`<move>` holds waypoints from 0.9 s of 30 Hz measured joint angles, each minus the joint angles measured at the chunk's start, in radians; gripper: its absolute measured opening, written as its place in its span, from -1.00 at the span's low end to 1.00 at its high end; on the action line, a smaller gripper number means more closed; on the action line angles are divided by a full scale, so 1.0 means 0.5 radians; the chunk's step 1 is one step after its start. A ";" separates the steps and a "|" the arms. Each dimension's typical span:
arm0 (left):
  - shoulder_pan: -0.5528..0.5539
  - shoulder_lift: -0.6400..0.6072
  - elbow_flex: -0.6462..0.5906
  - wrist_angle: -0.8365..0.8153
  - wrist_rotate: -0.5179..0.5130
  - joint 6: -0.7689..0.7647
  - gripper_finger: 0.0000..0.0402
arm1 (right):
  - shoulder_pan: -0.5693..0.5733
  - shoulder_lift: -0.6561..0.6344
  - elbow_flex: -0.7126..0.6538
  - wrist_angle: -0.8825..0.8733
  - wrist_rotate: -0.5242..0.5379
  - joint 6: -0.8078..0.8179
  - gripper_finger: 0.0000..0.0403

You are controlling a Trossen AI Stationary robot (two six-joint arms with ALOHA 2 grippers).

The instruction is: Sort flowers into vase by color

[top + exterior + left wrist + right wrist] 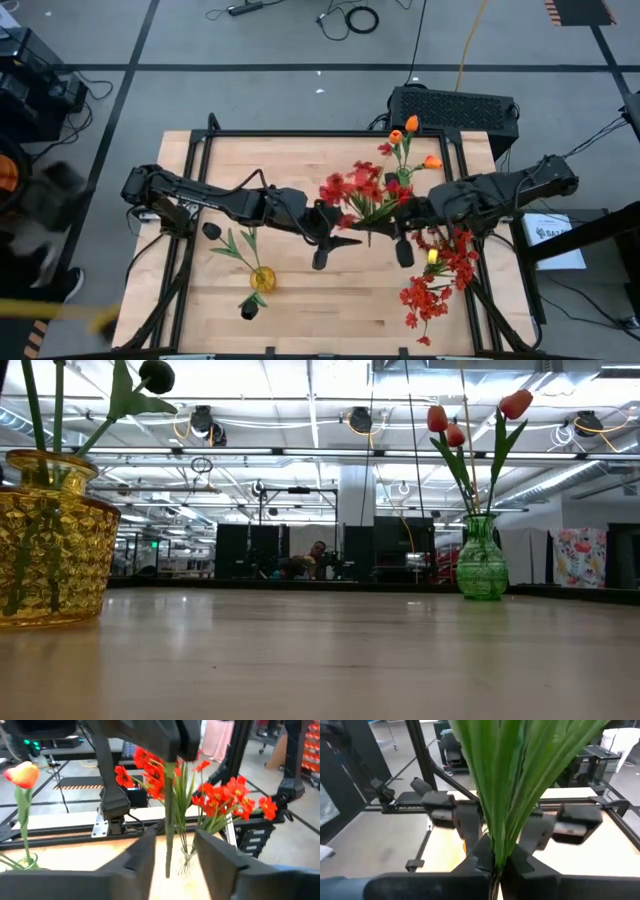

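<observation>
Red flower bunch: held above the middle of the worktop, between the two arms; blooms fan toward the far side, green stems run down to the right end effector.
Right end effector: fingers pinched tight on the bunch's green stems.
Right arm: reaches in from the right edge toward the centre, wrist level over the worktop.
Left end effector: fingers parted, stems standing in the gap between them; no contact to be seen.
Left arm: stretched from the left edge to the centre, facing the right arm.
Yellow vase: near left front, holds black flowers.
Green vase: far right, holds orange flowers.
More red flowers: at the right front of the worktop.
</observation>
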 joint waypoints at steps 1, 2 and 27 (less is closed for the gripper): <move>-0.004 -0.005 0.000 0.006 -0.019 -0.015 -0.20 | 0.008 -0.019 0.001 -0.014 0.000 0.001 -0.99; -0.011 -0.010 0.000 0.015 -0.038 -0.017 -0.11 | 0.017 -0.039 0.000 -0.025 -0.001 0.005 -0.99; -0.134 0.109 -0.002 0.606 -0.376 0.075 0.33 | 0.323 -0.138 0.000 0.548 0.400 -0.425 -1.00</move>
